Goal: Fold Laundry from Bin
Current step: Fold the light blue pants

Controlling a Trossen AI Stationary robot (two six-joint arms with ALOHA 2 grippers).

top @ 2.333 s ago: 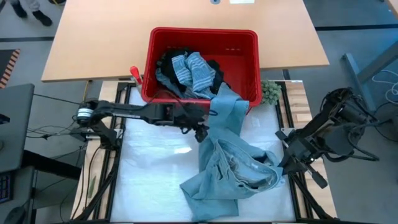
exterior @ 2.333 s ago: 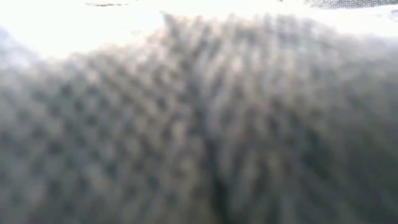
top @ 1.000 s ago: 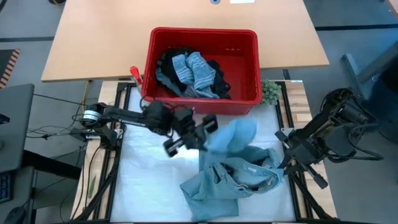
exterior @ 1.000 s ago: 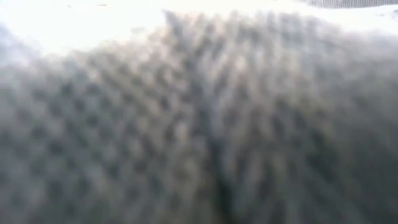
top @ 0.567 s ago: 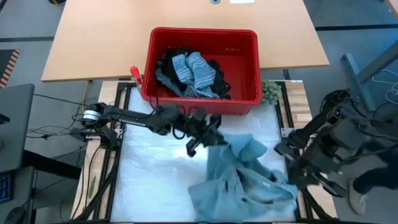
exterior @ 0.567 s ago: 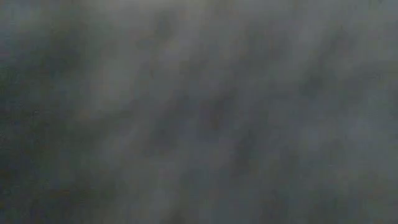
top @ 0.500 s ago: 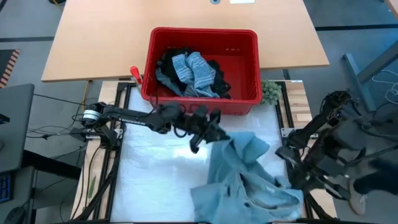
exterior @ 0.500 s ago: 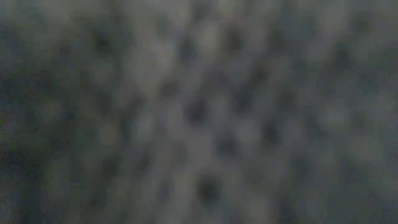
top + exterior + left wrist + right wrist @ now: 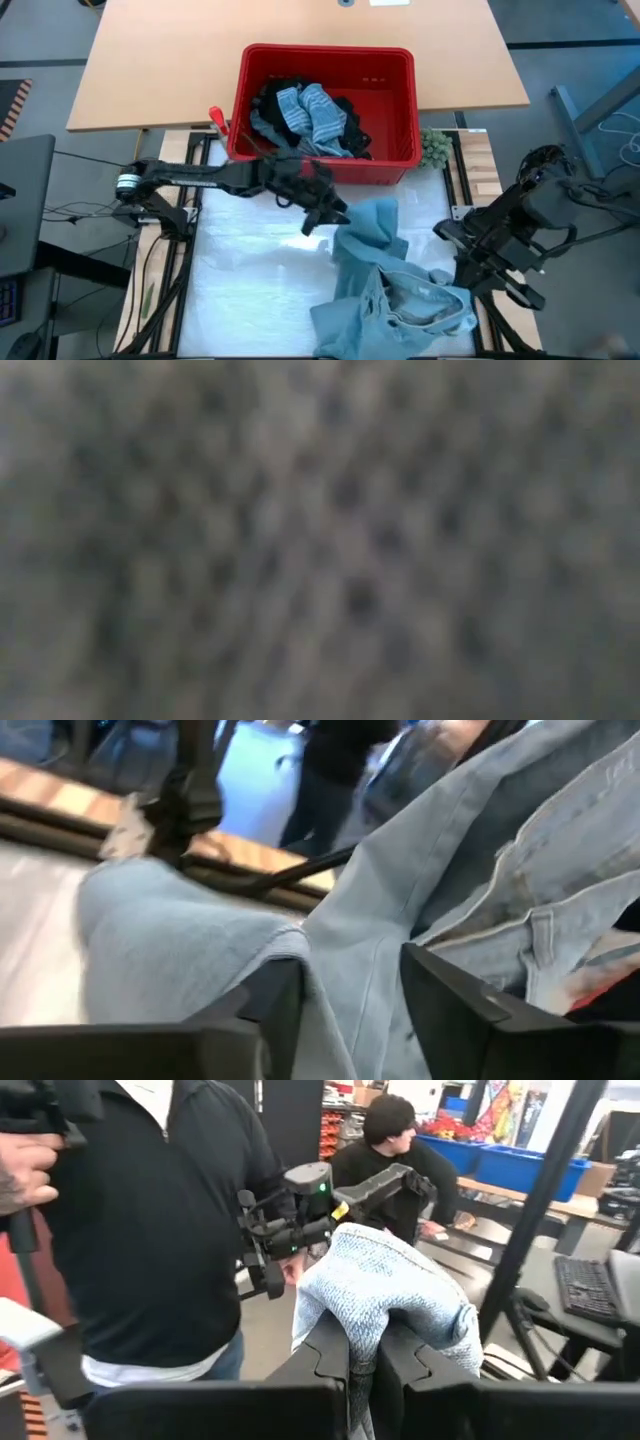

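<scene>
Pinching a fold of the light blue-grey garment [image 9: 390,275] in the shut right pincer [image 9: 365,1342], likely to spread it | left pincer [image 9: 318,216] parted just beside it, fabric between its fingers [image 9: 455,1005] | rest of laundry [image 9: 305,115] in red bin [image 9: 395,100] beyond, on worktop [image 9: 240,270]

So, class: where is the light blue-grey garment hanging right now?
In the high view, the light blue-grey garment hangs from the raised right pincer over the white table cover, just in front of the red bin, between the two arms.
</scene>
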